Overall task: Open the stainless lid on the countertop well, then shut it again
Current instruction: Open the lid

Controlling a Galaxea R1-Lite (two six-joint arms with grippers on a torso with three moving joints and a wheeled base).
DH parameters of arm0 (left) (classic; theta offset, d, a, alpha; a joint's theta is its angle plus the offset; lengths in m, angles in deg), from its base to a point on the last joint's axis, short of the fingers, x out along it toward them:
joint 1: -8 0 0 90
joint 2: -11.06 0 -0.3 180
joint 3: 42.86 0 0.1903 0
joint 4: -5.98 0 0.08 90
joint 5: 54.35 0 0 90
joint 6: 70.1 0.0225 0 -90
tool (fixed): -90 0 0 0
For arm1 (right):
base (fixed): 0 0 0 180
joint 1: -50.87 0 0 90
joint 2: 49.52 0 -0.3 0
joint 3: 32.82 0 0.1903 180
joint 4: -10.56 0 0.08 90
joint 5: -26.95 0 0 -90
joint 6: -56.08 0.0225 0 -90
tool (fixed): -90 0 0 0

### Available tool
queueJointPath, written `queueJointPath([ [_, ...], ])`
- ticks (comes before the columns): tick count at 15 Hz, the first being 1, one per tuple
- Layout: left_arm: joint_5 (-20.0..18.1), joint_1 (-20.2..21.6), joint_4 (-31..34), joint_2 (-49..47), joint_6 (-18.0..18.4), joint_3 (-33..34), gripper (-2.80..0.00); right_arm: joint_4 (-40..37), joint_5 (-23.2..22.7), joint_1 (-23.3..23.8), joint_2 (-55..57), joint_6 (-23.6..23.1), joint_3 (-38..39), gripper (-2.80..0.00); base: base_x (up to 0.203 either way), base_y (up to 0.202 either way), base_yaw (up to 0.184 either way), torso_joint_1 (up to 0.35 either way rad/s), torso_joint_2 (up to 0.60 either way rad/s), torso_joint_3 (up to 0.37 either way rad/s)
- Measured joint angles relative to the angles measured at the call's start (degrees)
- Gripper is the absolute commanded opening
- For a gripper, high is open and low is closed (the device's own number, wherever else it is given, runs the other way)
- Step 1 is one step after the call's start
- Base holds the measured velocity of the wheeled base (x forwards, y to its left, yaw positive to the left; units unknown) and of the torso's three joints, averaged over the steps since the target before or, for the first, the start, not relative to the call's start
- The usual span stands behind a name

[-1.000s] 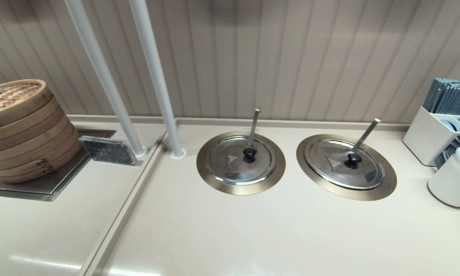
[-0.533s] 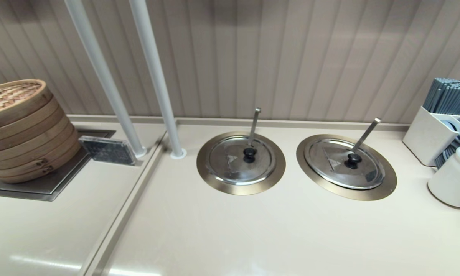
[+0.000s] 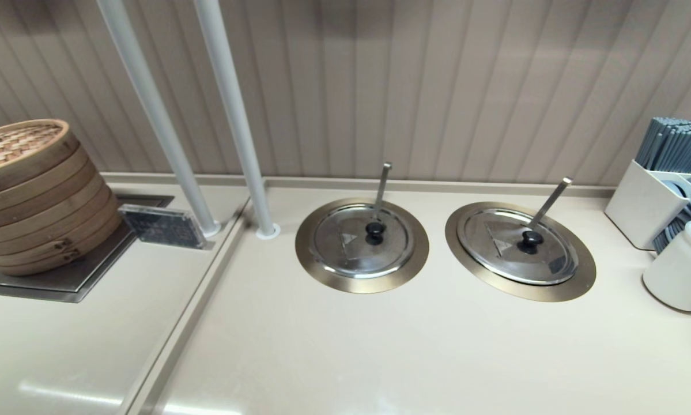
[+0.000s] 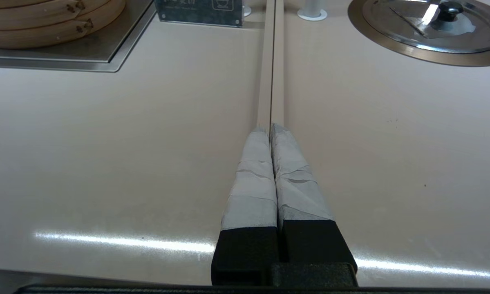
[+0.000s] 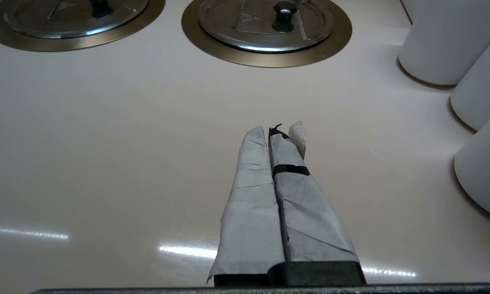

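The stainless lid (image 3: 518,246) lies flat and closed on the right-hand countertop well (image 3: 578,279), whose bronze-gold ring surrounds it. Its black knob (image 3: 531,238) sits at the centre, and a slanting ladle handle (image 3: 550,202) rises through its notch. In the right wrist view the same stainless lid (image 5: 265,24) shows far ahead of my right gripper (image 5: 269,132), which is shut and empty, low over bare counter. My left gripper (image 4: 269,128) is shut too, hovering over the counter seam. Neither gripper appears in the head view.
A twin lid (image 3: 361,240) with a vertical ladle handle (image 3: 382,187) covers the left well. White cups (image 3: 679,268) and a chopstick holder (image 3: 648,202) crowd the right edge. Bamboo steamers (image 3: 34,196), a small sign (image 3: 161,226) and two poles (image 3: 236,121) stand left.
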Motion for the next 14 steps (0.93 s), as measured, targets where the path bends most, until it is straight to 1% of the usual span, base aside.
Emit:
queueJointPath([
  [2,0.0,0.0,0.0,0.0,0.0,0.0,-2.8,0.0,0.5,0.0,0.0,0.6,0.0,-2.8,0.0,0.0,0.0,0.0,0.0,0.0],
  [4,0.0,0.0,0.0,0.0,0.0,0.0,-2.8,-0.1,0.8,0.0,0.0,2.8,-1.6,-2.8,0.0,0.0,0.0,0.0,0.0,0.0],
  [7,0.0,0.0,0.0,0.0,0.0,0.0,-2.8,-1.0,0.5,0.0,3.8,4.2,-9.5,-2.8,0.0,0.0,0.0,0.0,0.0,0.0],
  [10,0.0,0.0,0.0,0.0,0.0,0.0,-2.8,-1.3,0.8,0.3,16.2,4.6,-16.9,-2.8,0.0,0.0,0.0,0.0,0.0,0.0],
  [14,0.0,0.0,0.0,0.0,0.0,0.0,-2.8,-1.6,1.0,0.4,39.5,5.6,-26.4,-2.8,0.0,0.0,0.0,0.0,0.0,0.0],
])
